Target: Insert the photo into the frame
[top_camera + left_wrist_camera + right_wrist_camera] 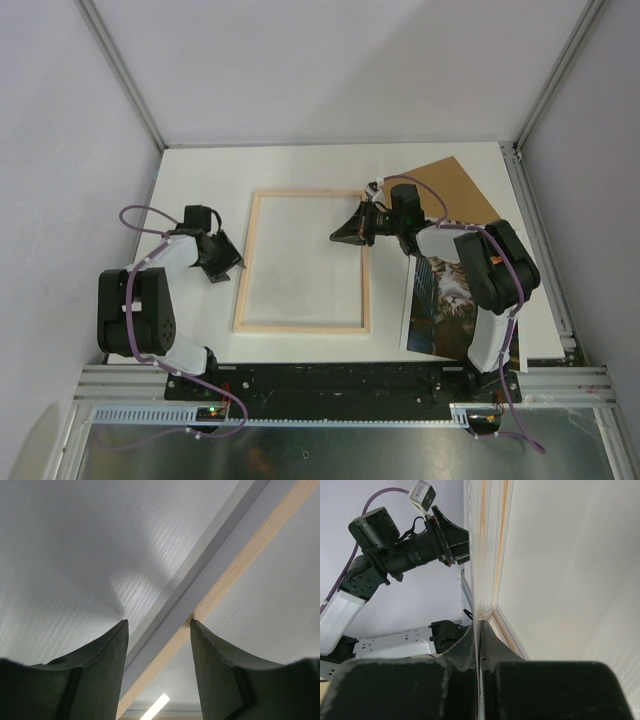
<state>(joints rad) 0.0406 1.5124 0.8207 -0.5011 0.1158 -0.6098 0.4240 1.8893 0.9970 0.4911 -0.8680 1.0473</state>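
Note:
The frame (pixel 300 327) lies flat mid-table, pale wood side up. The photo (pixel 448 300), a cat print, lies to its right, partly under my right arm. My right gripper (pixel 352 232) reaches over the frame's upper right corner. In the right wrist view its jaws (pixel 481 625) are shut on the edge of a thin clear sheet (pixel 481 555). My left gripper (pixel 228 262) sits at the frame's left rail. The left wrist view has it open (pixel 159 622), the wooden rail (pixel 235 565) running diagonally between the fingers, the right fingertip (pixel 200 630) at the rail's edge.
A plain brown backing board (pixel 455 185) lies at the back right, beyond the right arm. The white tabletop (pixel 200 180) is walled by grey panels, with metal rails (pixel 540 230) along the right side and the near edge.

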